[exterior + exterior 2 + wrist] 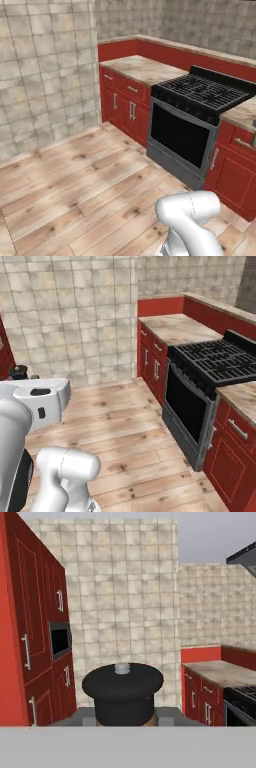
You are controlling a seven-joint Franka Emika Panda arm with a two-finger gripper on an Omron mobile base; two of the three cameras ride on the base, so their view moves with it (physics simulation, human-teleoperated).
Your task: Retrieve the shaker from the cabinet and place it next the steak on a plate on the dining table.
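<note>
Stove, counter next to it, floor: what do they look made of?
Stove: likely metal, with a grey front, a glossy black door and black grates.
Counter: polished-looking marble or stone, going by the beige veining.
Floor: looks like wood planks; grain and knots show.

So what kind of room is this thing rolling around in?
A kitchen, by the look of it, computer-rendered. There is a black stove with an oven under it, red base cabinets with marble counters, and tiled walls.
</note>
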